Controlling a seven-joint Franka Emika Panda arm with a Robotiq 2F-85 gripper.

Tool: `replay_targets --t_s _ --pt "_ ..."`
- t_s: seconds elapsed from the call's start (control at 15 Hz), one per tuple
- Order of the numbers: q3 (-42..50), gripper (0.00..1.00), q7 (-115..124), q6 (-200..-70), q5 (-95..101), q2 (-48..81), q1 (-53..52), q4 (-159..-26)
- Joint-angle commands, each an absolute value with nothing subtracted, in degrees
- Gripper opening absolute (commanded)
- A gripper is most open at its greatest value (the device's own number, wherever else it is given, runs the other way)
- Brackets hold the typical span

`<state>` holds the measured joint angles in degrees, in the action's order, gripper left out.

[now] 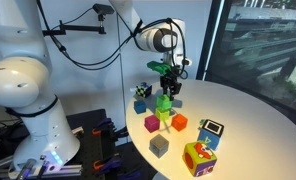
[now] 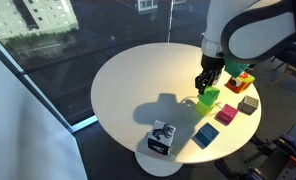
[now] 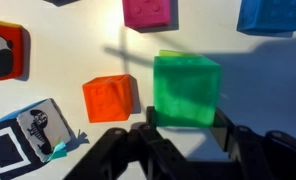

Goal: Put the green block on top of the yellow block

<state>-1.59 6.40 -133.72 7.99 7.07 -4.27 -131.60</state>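
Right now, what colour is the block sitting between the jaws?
The block is plain bright green, clearest in the wrist view.

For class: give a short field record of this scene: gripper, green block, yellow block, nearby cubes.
gripper: jaws shut on the green block
green block: held between the jaws
yellow block: just below the green block in an exterior view; contact unclear
nearby cubes: orange cube, magenta cube, blue cube
table: round, white

The gripper holds the green block directly over the yellow block. An orange cube sits just beside.
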Motion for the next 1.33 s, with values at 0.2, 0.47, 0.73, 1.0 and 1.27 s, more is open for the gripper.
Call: replay_targets --t_s 0.2,0.47,0.73,1.0,1.27 --pt "-1.34 0.31 8.60 -136.50 7.07 5.10 -3.74 -134.36" --pt "-1.22 0.31 8.10 -136.71 6.51 5.22 -3.64 -134.84" --pt "-1.08 0.31 8.03 -136.86 6.23 5.16 -3.58 -135.27" --pt "-0.90 0.31 8.30 -137.38 6.73 5.24 -3.59 -135.47" --pt "-0.77 0.31 8.37 -138.12 6.94 5.33 -3.60 -135.76"
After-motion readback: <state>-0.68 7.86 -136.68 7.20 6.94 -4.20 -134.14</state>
